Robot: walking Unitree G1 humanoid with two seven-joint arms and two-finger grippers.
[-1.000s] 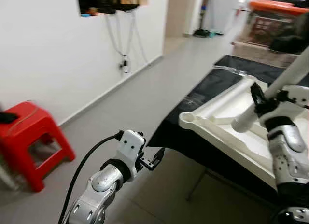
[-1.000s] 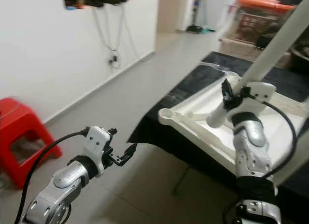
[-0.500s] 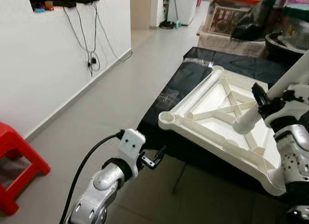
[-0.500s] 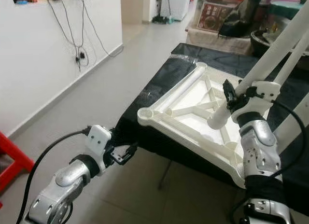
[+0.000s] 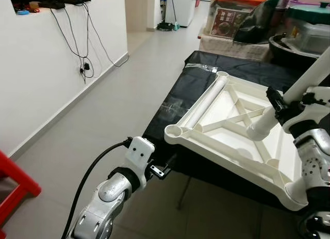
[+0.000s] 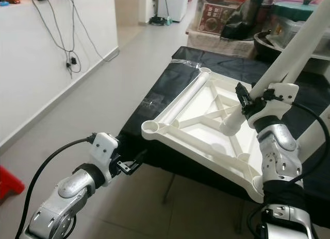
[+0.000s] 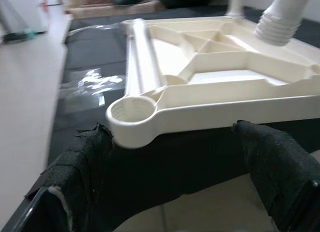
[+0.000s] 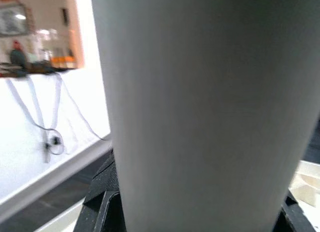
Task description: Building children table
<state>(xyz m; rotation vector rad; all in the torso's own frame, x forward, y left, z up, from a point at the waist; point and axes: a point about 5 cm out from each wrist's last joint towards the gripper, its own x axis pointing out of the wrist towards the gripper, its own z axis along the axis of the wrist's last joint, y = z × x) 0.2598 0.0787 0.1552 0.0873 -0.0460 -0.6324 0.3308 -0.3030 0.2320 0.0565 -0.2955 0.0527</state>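
White plastic tabletop lies upside down, overhanging the near-left edge of the black table.
Right gripper clamps a leg over it; left gripper, fingers spread, hangs over open floor.

Left arm: extended forward and low, wrist level, left gripper with fingers spread apart and holding nothing. Right arm: forearm raised near vertical, right gripper clamped around a white tube, fingers pointing toward the robot's left.
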